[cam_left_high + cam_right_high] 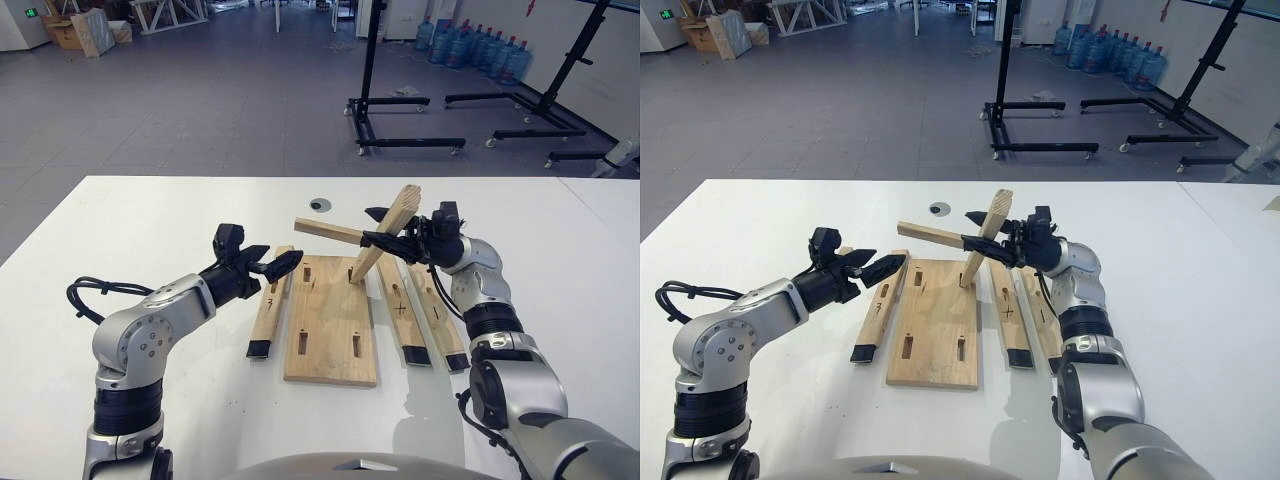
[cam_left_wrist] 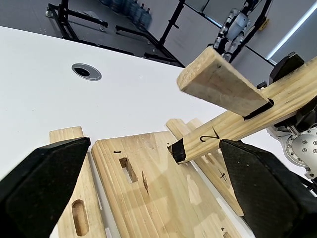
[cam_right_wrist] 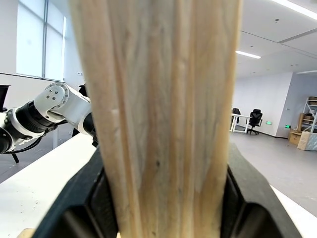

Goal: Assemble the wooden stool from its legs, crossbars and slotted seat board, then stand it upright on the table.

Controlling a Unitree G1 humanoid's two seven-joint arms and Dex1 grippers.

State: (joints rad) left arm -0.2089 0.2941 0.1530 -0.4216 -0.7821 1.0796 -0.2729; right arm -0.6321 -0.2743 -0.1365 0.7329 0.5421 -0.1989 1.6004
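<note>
Plainly, with the right end effector (image 1: 395,240) clamped on the tilted leg (image 1: 403,203), its lower end at the seat board (image 1: 330,340) on the bench (image 1: 150,220), and the left end effector (image 1: 280,264) spread nearby, pressing down at this slant could jam it.

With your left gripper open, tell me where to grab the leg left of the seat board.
Probably grip the leg across its narrow width near mid-length, coming from above with the left gripper: it lies flat, long edges free, beside the seat board.
</note>
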